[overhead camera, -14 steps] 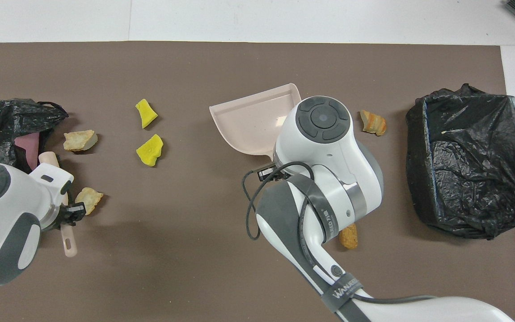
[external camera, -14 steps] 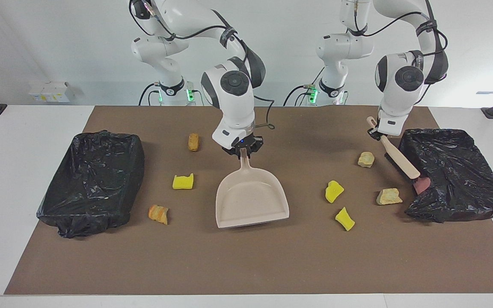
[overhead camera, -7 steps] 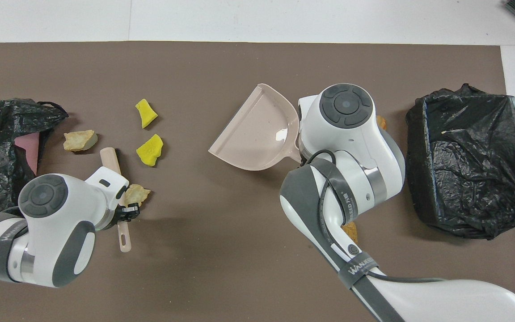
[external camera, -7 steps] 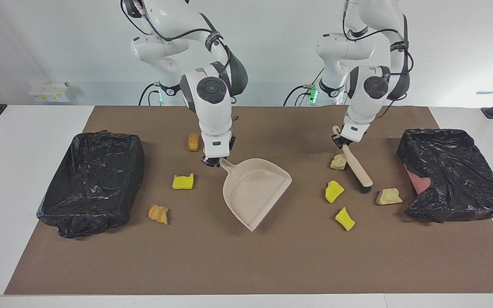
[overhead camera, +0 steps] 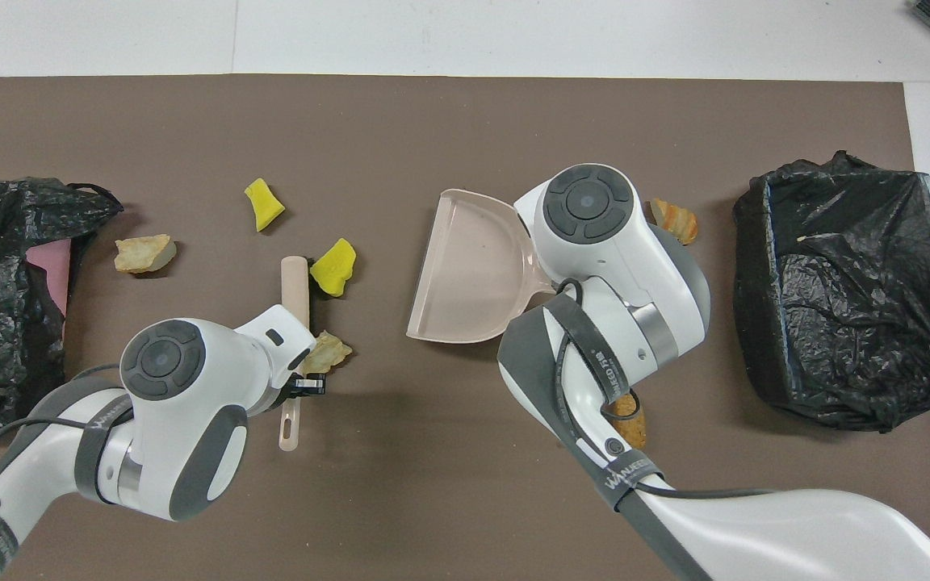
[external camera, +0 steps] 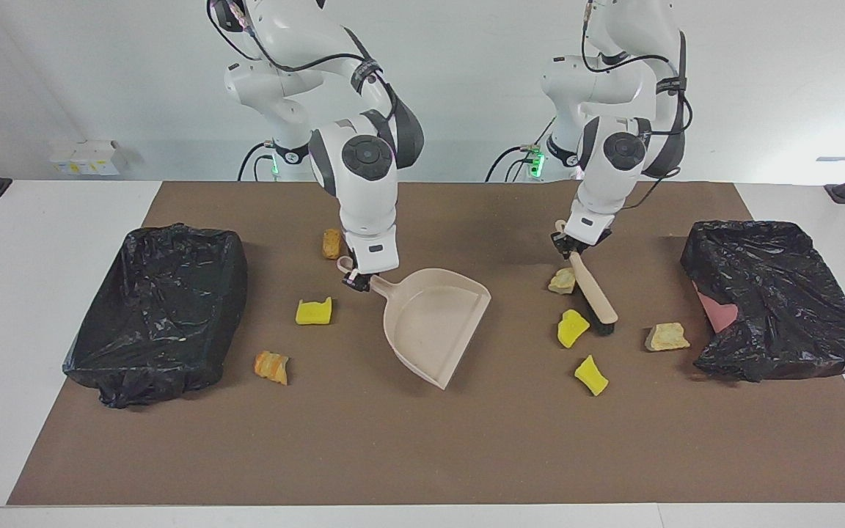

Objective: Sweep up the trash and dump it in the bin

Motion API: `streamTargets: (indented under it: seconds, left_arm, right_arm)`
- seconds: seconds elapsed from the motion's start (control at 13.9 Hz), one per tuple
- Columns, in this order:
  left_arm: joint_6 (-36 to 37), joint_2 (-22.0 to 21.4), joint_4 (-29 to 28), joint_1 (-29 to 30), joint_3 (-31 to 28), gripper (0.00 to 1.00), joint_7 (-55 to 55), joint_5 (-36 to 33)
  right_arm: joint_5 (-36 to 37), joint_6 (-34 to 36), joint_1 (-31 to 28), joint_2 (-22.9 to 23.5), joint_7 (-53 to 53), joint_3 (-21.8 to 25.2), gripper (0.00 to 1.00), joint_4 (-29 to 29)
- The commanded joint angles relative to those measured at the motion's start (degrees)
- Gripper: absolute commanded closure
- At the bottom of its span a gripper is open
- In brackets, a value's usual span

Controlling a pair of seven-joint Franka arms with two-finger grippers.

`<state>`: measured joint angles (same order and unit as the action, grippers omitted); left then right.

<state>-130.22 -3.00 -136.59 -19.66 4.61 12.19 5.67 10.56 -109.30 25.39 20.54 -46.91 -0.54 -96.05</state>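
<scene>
Two scraps have shifted since the earlier frames: the brush [external camera: 593,292] has pushed a yellow sponge piece [external camera: 573,327] and a tan chunk [external camera: 562,280] toward the dustpan [external camera: 433,323], now turned with its mouth toward them. All seven pieces of trash remain on the worktop [external camera: 422,440]. None is in the pan or in either black-lined bin [external camera: 158,308], so sweeping is barely begun and dumping is untouched. Four lie right of centre in the facing view, three left of centre beside the pan's handle. Left pincer [external camera: 568,246] is clamped on the brush handle; right pincer [external camera: 358,279] is clamped on the dustpan handle.
</scene>
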Motion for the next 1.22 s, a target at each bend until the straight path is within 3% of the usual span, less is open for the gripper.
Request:
streamTargets:
  seconds: [0.0,0.22,0.58,0.86,1.15]
  left_arm:
    - [3.3,1.85,4.21,0.06,-0.92,1.0,-6.65,1.1]
    - [9.1,1.95,9.93,4.34,-1.18,1.0,-6.38,1.01]
    - [8.67,3.17,12.93,13.66,-1.18,1.0,-6.65,-3.47]
    - [6.91,4.5,14.07,23.33,-1.18,1.0,-13.82,-9.09]
    - [3.14,7.74,13.99,29.76,-1.18,1.0,-23.78,-9.36]
  right_arm:
    - [2.27,0.14,0.19,-0.06,-7.81,-0.42,1.0,-0.54]
    - [5.17,1.99,0.45,-0.94,-13.54,-0.34,1.0,-1.77]
    - [5.61,0.67,-0.34,-1.73,-21.38,-0.34,1.0,-5.02]
    - [5.53,0.58,-0.34,-1.91,-15.09,-0.34,1.0,-6.51]
    - [6.05,0.5,1.33,-2.87,-3.65,-0.34,1.0,-7.39]
